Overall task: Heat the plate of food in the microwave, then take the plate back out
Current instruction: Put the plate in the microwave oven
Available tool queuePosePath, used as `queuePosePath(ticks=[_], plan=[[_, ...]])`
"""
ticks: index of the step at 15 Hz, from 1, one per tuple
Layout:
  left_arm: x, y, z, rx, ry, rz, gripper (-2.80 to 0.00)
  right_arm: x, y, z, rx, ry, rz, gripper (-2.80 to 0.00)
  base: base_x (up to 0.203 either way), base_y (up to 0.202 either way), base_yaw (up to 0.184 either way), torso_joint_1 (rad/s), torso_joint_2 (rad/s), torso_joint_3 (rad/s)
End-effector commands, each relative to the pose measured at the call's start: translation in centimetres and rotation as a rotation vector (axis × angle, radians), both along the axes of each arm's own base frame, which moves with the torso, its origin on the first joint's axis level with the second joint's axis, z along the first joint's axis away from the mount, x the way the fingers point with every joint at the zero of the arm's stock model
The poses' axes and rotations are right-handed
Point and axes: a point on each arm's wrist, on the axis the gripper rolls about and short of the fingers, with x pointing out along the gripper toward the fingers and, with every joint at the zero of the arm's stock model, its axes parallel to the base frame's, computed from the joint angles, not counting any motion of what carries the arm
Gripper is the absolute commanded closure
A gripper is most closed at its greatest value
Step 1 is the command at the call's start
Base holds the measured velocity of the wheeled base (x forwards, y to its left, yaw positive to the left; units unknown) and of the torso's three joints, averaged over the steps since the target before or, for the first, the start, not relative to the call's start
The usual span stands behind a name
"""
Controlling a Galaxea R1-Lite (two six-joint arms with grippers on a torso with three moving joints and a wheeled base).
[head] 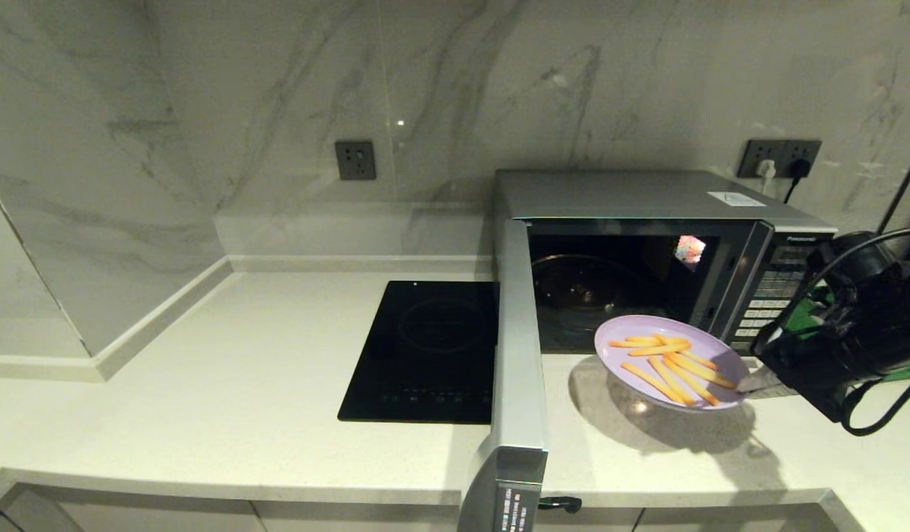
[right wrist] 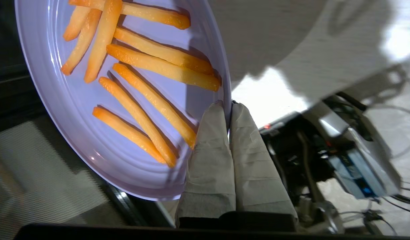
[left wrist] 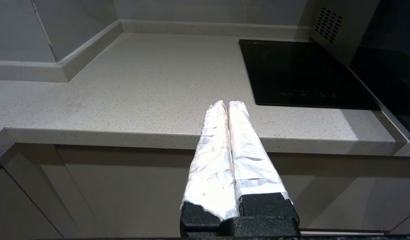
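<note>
The pale lilac plate of food (head: 673, 360) hangs above the counter just in front of the microwave's open cavity, several orange sticks lying on it. My right gripper (head: 750, 383) is shut on its right rim; the wrist view shows the plate (right wrist: 91, 133) pinched at the rim between the taped fingers (right wrist: 211, 150) of that gripper (right wrist: 228, 107). The silver-grey microwave (head: 647, 196) stands at the back right, its door (head: 517, 355) swung wide open toward me. My left gripper (left wrist: 227, 106) is shut and empty, parked low before the counter's front edge.
A flat black induction hob (head: 425, 355) lies left of the open door. The glass turntable (head: 580, 288) sits inside the cavity. Wall sockets (head: 780, 157) with plugged cables are behind the microwave. Bare counter (head: 203, 384) stretches to the left.
</note>
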Motion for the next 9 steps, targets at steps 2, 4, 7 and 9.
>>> queuePosePath(ticks=[2,4,7,9], plan=[[0.0,0.0,0.0,0.0,-0.001,0.001,0.0,3.2,2.0,-0.8,0.037,-0.027,-0.009,0.0,0.0,0.0,0.0,0.0,0.0,0.0],[0.0,0.0,0.0,0.0,-0.002,0.001,0.0,5.2,2.9,-1.0,0.045,-0.087,-0.04,0.0,0.0,0.0,0.0,0.0,0.0,0.0],[0.0,0.0,0.0,0.0,-0.002,0.001,0.0,7.6,4.4,-1.4,0.056,-0.115,-0.055,0.0,0.0,0.0,0.0,0.0,0.0,0.0],[0.0,0.0,0.0,0.0,-0.001,0.001,0.0,9.0,5.1,-2.0,0.062,-0.121,-0.048,0.0,0.0,0.0,0.0,0.0,0.0,0.0]])
